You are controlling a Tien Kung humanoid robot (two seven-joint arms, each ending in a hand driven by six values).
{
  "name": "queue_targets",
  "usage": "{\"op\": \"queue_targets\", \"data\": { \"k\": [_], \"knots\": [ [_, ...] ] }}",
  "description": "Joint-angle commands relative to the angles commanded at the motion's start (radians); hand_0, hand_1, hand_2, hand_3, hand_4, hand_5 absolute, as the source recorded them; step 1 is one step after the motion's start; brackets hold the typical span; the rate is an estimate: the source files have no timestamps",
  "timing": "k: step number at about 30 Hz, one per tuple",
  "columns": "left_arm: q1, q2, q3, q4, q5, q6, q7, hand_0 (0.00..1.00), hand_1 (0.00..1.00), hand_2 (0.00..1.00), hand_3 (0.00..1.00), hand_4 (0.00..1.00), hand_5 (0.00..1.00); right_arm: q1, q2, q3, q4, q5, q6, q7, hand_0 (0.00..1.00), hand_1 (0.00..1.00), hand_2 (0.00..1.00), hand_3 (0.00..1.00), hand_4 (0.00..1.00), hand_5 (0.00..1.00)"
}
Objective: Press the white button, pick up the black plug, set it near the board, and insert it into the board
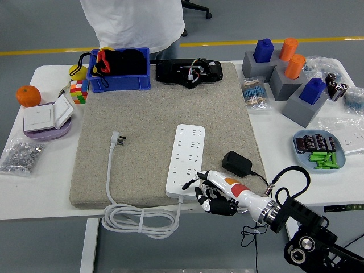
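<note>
The white power strip (187, 151) lies lengthwise on the beige mat (136, 114), and its white button (182, 183) is at the near end. My right hand (200, 190) comes in low from the lower right, at the strip's near right corner. Its index fingertip (189, 183) reaches onto the strip right beside the button, while the other fingers are curled under and hold nothing. The black plug (236, 163) lies on the mat just right of the strip, behind my hand, and its thin black cord trails off the table's front edge. No left arm shows.
The strip's own white plug (116, 138) and coiled cable (136, 219) lie left and front. A blue bin (119, 71) and a black device (189, 71) sit at the back, with grey blocks (284, 74) and a battery tray (321, 149) to the right. A person (133, 23) stands at the far side.
</note>
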Motion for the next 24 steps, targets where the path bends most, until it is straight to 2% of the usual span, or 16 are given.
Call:
{"op": "queue_targets", "data": {
  "k": [7,18,24],
  "knots": [
    [0.001,-0.001,0.001,0.0,-0.001,0.0,0.001,0.709,0.696,0.67,0.715,0.718,0.304,0.045,0.014,-0.058,-0.042,-0.009,-0.006,-0.032,0.002,0.002,0.106,0.609,0.302,0.002],
    [-0.006,-0.001,0.009,0.0,-0.005,-0.001,0.0,0.709,0.695,0.67,0.715,0.717,0.304,0.103,0.053,-0.094,-0.088,-0.053,-0.064,-0.026,0.002,0.002,0.105,0.607,0.305,0.002],
    [-0.005,-0.001,0.006,0.0,-0.001,-0.001,0.002,0.709,0.696,0.67,0.715,0.717,0.304,0.118,0.06,-0.103,-0.124,-0.135,-0.104,-0.026,0.002,0.002,0.105,0.607,0.303,0.002]
  ]
}}
